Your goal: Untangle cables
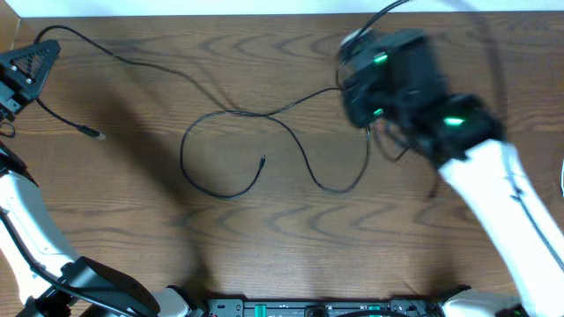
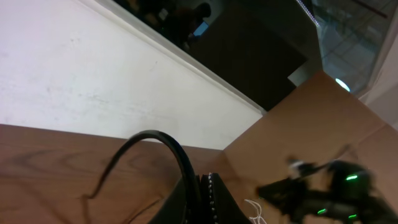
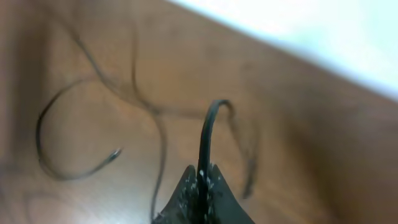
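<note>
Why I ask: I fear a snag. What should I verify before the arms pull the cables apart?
1. Left gripper shut on the left-hand cable: ok.
2. Right gripper shut on the right-hand cable: ok.
3. Middle plug lies loose on the table, nothing on it: ok.
4. Left plug hangs from the left gripper: ok.
5. Strands free where they meet: cannot tell, they overlap there.
6. Both grippers on one cable or on two: cannot tell.
</note>
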Action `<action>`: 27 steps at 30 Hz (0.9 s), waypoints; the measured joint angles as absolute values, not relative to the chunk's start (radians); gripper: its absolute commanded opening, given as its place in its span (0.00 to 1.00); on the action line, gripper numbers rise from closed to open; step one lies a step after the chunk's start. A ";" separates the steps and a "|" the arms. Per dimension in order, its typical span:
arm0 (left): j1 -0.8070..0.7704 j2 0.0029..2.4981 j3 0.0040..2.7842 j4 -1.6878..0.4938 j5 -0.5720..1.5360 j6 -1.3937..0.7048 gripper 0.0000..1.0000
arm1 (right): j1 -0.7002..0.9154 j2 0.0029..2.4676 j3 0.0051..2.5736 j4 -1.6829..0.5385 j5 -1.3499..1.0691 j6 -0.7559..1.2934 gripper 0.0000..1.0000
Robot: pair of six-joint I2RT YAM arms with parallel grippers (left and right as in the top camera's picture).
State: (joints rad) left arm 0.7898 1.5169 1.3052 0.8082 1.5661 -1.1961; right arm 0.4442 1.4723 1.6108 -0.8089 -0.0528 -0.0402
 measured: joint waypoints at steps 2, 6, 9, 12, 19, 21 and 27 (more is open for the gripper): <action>0.790 1.517 1.305 0.808 1.566 -1.196 0.07 | 0.401 1.451 1.662 -0.822 -0.031 -0.041 0.01; 0.790 1.517 1.305 0.808 1.567 -1.196 0.07 | 0.260 1.431 1.748 -0.825 0.054 -0.041 0.01; 0.790 1.517 1.305 0.808 1.567 -1.196 0.08 | 0.121 1.431 1.789 -0.819 0.111 -0.041 0.01; 0.790 1.517 1.305 0.809 1.566 -1.196 0.07 | -0.020 1.431 1.804 -0.795 0.134 -0.039 0.01; 0.790 1.517 1.305 0.808 1.567 -1.196 0.07 | -0.368 1.459 1.807 -0.709 0.152 0.020 0.01; 0.790 1.517 1.305 0.808 1.566 -1.196 0.08 | -0.455 1.495 1.812 -0.649 0.129 0.031 0.01; 0.790 1.517 1.305 0.809 1.566 -1.196 0.07 | -0.642 1.644 1.816 -0.457 0.024 0.044 0.01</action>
